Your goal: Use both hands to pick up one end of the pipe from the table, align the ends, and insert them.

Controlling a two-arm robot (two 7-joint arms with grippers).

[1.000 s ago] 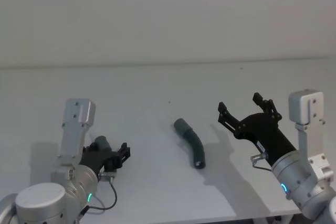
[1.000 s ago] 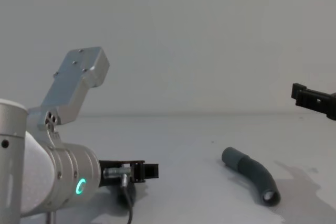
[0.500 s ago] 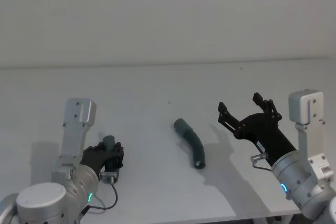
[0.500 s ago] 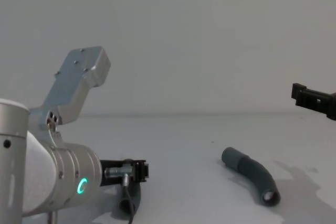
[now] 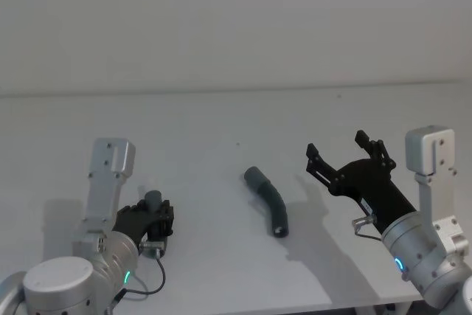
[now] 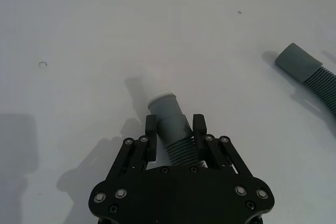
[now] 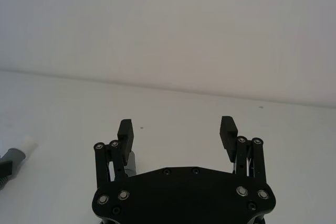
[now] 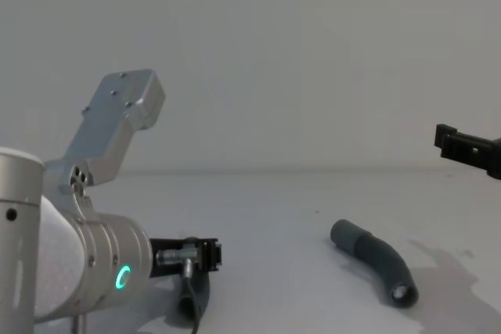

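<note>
Left gripper clamped on a hose, gripping the ribs just behind its cuff, at the table's near left. Right gripper spread wide, holding nothing, raised at right. Second hose lies between them, with bare table around it.

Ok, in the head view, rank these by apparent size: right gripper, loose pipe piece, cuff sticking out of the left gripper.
1. right gripper, open and raised, so nearness may inflate it
2. loose pipe piece
3. cuff in the left gripper, clearly smallest
</note>
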